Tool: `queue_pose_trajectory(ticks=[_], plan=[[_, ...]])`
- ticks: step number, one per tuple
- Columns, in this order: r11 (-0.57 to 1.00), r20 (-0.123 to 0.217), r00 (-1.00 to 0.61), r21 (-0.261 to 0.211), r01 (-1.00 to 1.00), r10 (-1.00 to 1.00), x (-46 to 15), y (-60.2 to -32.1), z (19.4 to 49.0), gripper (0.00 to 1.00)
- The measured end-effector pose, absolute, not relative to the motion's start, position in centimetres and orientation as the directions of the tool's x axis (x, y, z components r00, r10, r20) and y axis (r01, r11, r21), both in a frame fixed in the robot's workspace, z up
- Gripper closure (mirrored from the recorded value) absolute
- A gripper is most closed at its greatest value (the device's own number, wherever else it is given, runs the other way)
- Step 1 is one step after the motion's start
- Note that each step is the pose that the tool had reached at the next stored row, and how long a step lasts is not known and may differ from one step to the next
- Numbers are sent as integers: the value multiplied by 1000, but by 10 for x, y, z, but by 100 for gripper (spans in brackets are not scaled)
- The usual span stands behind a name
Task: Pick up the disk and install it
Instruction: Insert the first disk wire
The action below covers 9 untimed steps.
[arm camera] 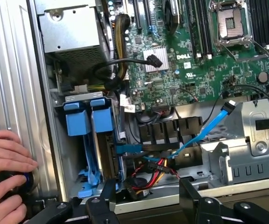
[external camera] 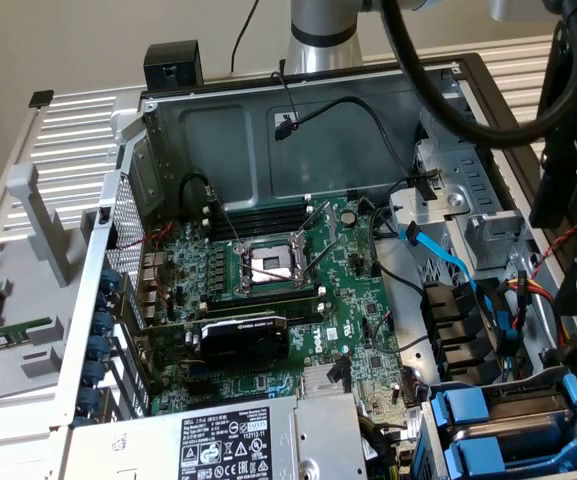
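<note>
Beige wall (external camera: 68,40) behind, open case (external camera: 298,92) on its side, gripper (arm camera: 147,183) spread wide and empty near the case's corner where the blue-framed disk (arm camera: 101,122) sits slotted, and tbh that loose blue cable (arm camera: 204,135) close by looks ready to snag a finger.

The gripper (arm camera: 148,203) hangs over the open case (arm camera: 44,116), its two black fingers (arm camera: 107,198) spread with nothing between them. Two blue carriers (arm camera: 88,119) stand side by side in the drive bay (arm camera: 71,163), next to the green motherboard (arm camera: 171,79) — a light blue cable (arm camera: 208,130) lies near the board's edge. A person's hand (arm camera: 7,156) rests on the ribbed panel (arm camera: 8,70) outside the case
</note>
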State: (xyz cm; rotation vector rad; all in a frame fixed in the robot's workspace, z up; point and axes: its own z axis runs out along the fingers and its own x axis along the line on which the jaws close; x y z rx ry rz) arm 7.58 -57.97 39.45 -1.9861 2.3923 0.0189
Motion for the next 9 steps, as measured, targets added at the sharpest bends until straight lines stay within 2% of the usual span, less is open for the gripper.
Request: queue_pose_trajectory(ticks=[9], plan=[[247,-35,-246,-21,-969,-969,76,-577,388,35]])
